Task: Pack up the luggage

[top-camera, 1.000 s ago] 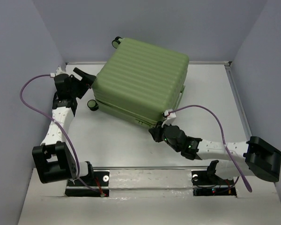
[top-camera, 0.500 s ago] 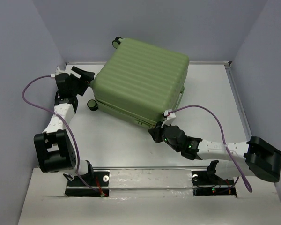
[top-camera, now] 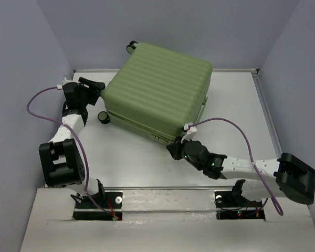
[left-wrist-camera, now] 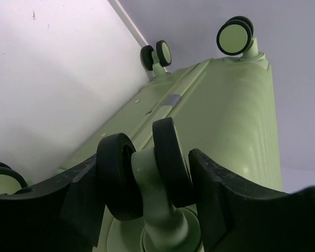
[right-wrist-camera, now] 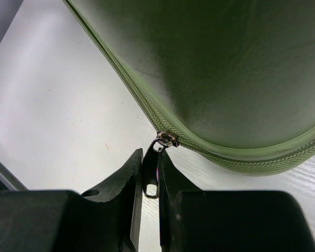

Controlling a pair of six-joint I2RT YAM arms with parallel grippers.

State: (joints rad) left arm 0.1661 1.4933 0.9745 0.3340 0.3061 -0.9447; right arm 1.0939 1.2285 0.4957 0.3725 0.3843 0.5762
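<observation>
The suitcase (top-camera: 160, 89) is lying closed and skewed at the far middle of the table (top-camera: 241, 115), crowding the far edge while bare surface is showing to its right and in front. The left gripper (top-camera: 96, 85) is sitting at the case's left corner, close to the side wall (top-camera: 21, 79), fingers resting against both sides of a twin wheel (left-wrist-camera: 168, 157). The right gripper (top-camera: 174, 148) is pinching the zipper pull (right-wrist-camera: 151, 184) at the near corner, fingers nearly together.
</observation>
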